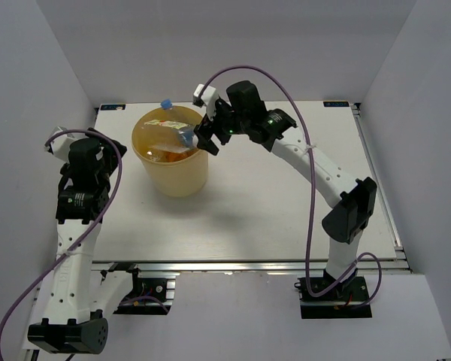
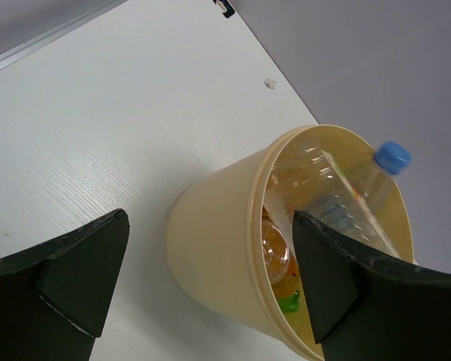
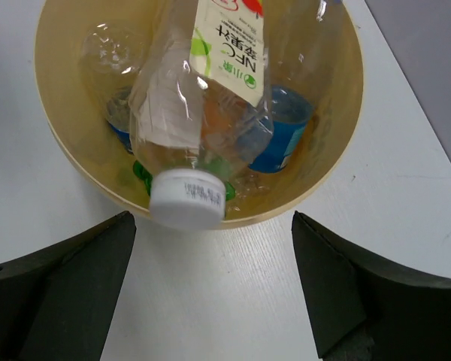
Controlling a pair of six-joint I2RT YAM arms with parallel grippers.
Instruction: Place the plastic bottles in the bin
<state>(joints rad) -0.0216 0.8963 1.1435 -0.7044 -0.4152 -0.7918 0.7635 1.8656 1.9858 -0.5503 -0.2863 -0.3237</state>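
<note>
The yellow bin (image 1: pixel 173 177) stands left of the table's middle. A clear bottle with a blue cap (image 1: pixel 165 104) leans out over its far rim. In the right wrist view the clear bottle with the white-yellow label (image 3: pixel 210 75) lies slanted in the bin (image 3: pixel 338 143), its white cap over the near rim, above a blue-labelled bottle (image 3: pixel 286 131) and green (image 3: pixel 141 173) and orange plastic. My right gripper (image 1: pixel 206 140) (image 3: pixel 210 233) is open and empty just outside the rim. My left gripper (image 1: pixel 96 154) (image 2: pixel 210 218) is open and empty, left of the bin (image 2: pixel 218 248). The orange bottle (image 2: pixel 275 244) shows inside.
The white table (image 1: pixel 286 210) ends at metal rails at its near and right edges. Grey walls close in the left, back and right sides. The purple cables loop above both arms.
</note>
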